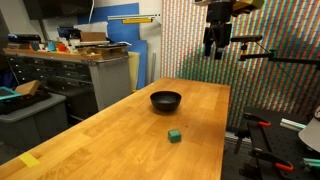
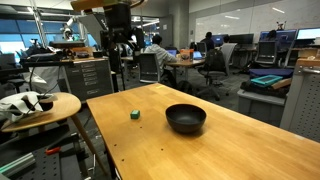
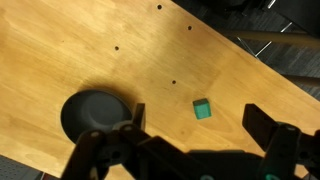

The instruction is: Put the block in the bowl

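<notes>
The small green block (image 1: 174, 134) lies on the wooden table, also in an exterior view (image 2: 134, 114) and in the wrist view (image 3: 203, 108). The black bowl (image 1: 165, 100) stands on the table a short way from it, also in an exterior view (image 2: 185, 118) and the wrist view (image 3: 91, 113). My gripper (image 1: 217, 48) hangs high above the table, also in an exterior view (image 2: 120, 45). It is open and empty; in the wrist view its fingers (image 3: 195, 128) spread wide, with the block seen far below between them.
The wooden table (image 1: 120, 125) has open edges on all sides. Cabinets and a workbench (image 1: 70, 65) stand beside it. A small round table (image 2: 40, 105) with objects stands off one corner. A stand with clamps (image 1: 270, 135) is next to the table.
</notes>
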Tool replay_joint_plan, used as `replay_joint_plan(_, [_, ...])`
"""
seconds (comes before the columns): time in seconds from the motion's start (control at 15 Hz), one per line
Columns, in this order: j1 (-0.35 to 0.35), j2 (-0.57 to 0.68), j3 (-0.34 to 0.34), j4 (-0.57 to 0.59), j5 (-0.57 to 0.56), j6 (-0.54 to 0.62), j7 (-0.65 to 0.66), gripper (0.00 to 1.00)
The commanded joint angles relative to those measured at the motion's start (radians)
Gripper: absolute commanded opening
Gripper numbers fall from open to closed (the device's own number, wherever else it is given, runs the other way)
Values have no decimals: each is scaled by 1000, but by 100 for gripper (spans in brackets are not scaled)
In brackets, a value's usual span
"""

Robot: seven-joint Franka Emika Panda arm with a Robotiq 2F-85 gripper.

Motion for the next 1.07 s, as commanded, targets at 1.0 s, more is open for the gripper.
replay_joint_plan(1.0, [43,510,114,126,262,388,-276,100])
